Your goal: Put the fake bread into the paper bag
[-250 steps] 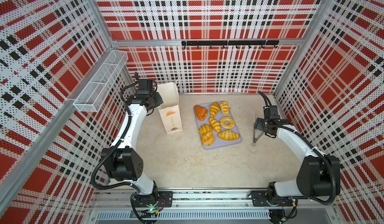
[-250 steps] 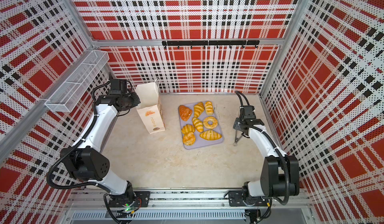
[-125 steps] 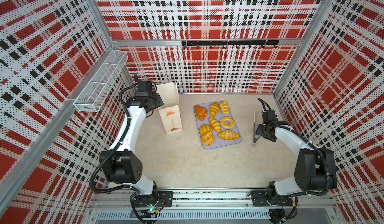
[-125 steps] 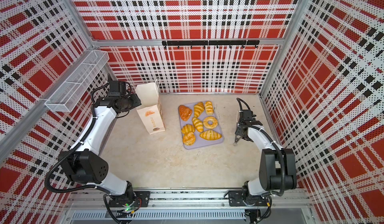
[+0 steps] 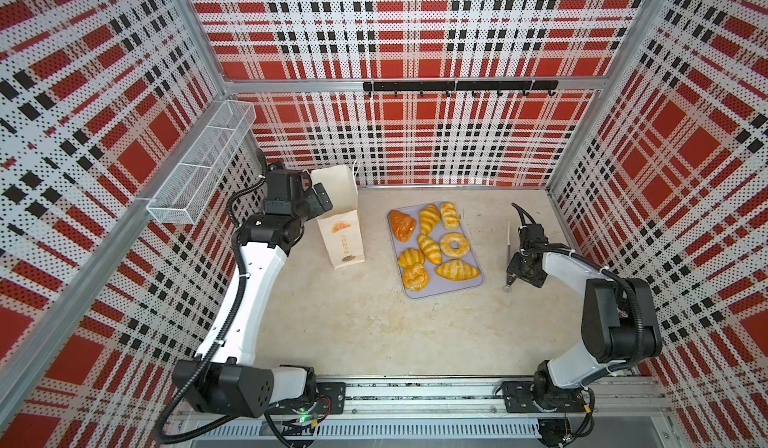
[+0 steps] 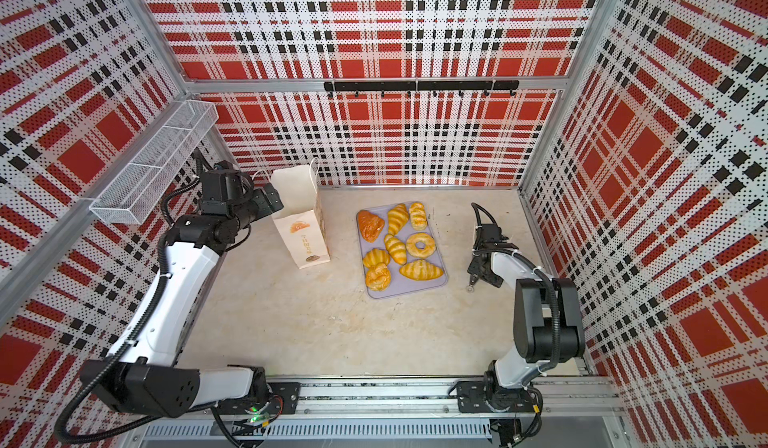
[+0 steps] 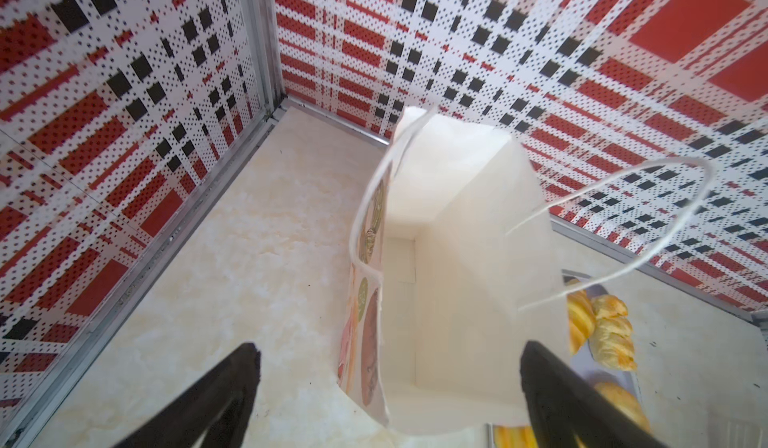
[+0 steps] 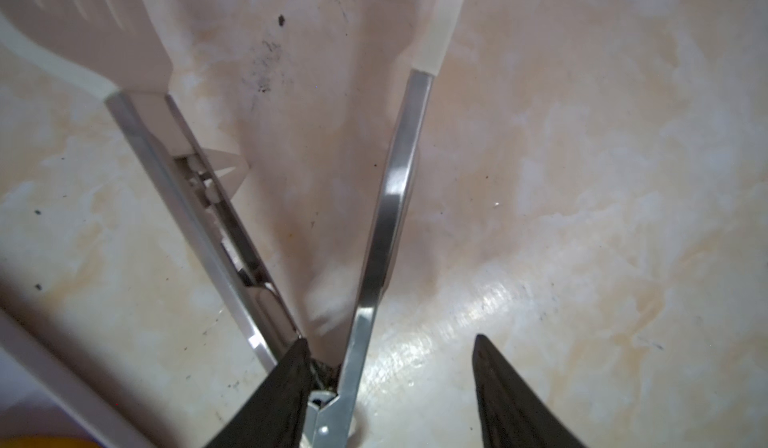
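Eight glossy toy pastries (image 5: 430, 248) lie on the flat lilac tray (image 5: 440, 289). The tall cream paper bag (image 5: 341, 221) stands near the surface's back-left corner. The left gripper (image 7: 388, 345) gapes empty at its mouth. The right gripper (image 8: 390, 339), part-open, loosely straddles steel tongs (image 8: 390, 201).

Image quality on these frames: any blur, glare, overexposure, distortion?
Both top views: sharp, evenly lit, strong wide-angle perspective on the walls. Left wrist view: paper bag interior overexposed, cord handle soft. Right wrist view: tongs show specular glare, table has a bright sheen patch.
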Motion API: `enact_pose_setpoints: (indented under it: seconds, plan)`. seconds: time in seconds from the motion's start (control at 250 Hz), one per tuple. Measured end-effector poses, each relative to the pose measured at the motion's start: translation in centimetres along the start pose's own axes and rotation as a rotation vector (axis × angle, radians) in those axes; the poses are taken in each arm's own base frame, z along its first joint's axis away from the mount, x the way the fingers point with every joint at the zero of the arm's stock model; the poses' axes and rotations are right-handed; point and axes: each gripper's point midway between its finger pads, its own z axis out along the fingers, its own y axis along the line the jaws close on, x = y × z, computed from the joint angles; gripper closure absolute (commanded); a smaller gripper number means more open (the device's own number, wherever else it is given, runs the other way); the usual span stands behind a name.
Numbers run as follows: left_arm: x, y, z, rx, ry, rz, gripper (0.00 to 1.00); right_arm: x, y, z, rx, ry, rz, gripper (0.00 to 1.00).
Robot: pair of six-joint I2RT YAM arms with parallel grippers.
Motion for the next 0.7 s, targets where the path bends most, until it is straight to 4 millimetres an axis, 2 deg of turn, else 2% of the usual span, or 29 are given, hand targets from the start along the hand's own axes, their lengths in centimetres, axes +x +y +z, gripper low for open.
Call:
enact_pose_setpoints:
  seconds: [0.212, 0.348, 0.596, 0.7]
  plan:
    - [-1.1, -2.9, -3.4, -0.013, -0.147, 0.116, 0.01, -0.2, 0.2, 1.1, -0.013, 0.008, 0.037, 0.49]
    - [-1.2, -5.6, -4.7, 0.016, -0.225, 0.219, 0.01, 0.0, 0.5, 2.0, -0.019, 0.023, 0.036, 0.63]
    - [-1.2, -8.8, -4.3, 0.08, -0.266, 0.337, 0.01, -0.1, 0.5, 2.4, -0.04, 0.036, 0.04, 0.85]
    - [-0.7, -10.6, -3.7, 0.125, -0.254, 0.379, 0.0, -0.6, 0.6, 2.0, -0.048, 0.032, 0.026, 0.88]
